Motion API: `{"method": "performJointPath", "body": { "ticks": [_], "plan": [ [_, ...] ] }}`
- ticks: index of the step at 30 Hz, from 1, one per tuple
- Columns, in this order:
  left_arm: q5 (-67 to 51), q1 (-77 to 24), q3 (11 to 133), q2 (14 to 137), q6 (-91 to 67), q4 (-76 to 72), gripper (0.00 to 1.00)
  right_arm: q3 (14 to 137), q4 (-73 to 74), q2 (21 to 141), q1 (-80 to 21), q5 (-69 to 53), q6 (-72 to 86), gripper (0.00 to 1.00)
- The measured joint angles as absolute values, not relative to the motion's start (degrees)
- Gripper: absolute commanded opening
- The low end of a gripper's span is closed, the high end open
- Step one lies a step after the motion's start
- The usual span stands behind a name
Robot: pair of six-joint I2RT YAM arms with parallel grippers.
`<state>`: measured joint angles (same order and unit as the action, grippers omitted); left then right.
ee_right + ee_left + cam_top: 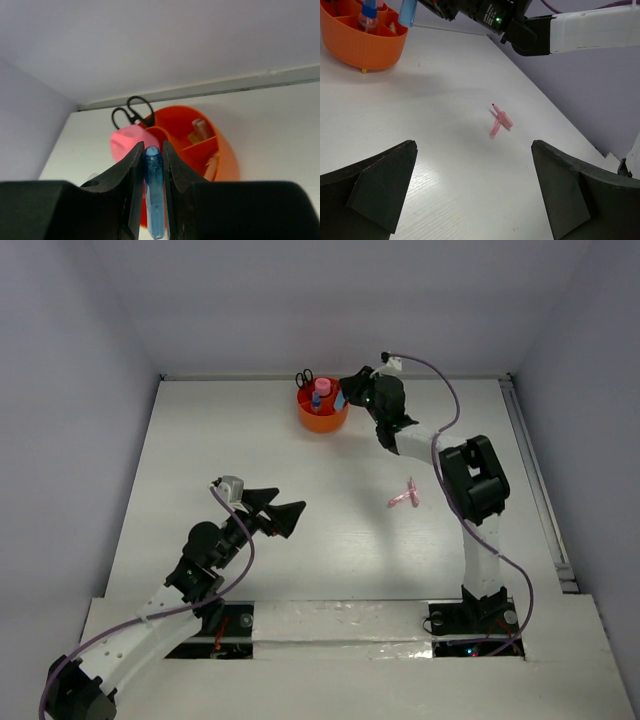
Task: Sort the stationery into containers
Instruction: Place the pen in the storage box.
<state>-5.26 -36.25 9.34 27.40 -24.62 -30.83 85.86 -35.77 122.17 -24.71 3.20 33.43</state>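
Note:
The orange tub [322,416] stands at the back of the table; it also shows in the left wrist view [350,42] and the right wrist view [225,160]. It holds the pink-capped glue bottle [127,142], black-handled scissors [131,112] and a tan piece [199,129]. My right gripper [150,155] is shut on the blue pen [154,190], holding it upright at the tub's right rim [340,397]. A pink piece [404,497] lies mid-table, also in the left wrist view [500,120]. My left gripper [283,507] is open and empty, high over the table.
The right arm [580,30] reaches across the back right. The table's back wall edge [225,85] runs just behind the tub. A raised rail [535,480] runs along the right side.

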Motion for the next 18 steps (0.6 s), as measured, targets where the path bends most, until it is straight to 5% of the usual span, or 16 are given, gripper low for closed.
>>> {"method": "performJointPath", "body": {
  "ticks": [11, 15, 16, 18],
  "plan": [
    [-5.37, -36.25, 9.34, 28.42, -24.05, -31.94, 0.99, 93.71, -35.14, 127.02, -24.71, 9.39, 29.56, 0.04],
    [-5.34, -36.25, 9.34, 29.04, -24.01, -31.99, 0.99, 93.93, -34.59, 128.86, -24.71, 9.37, 29.85, 0.24],
    [-5.34, -36.25, 9.34, 29.15, -23.99, -32.03, 0.99, 93.89, -34.28, 129.08, -24.71, 9.19, 30.02, 0.38],
    [-5.37, -36.25, 9.34, 29.52, -23.99, -32.14, 0.99, 93.84, -33.82, 129.12, -24.71, 8.8, 30.44, 0.49]
  ]
}}
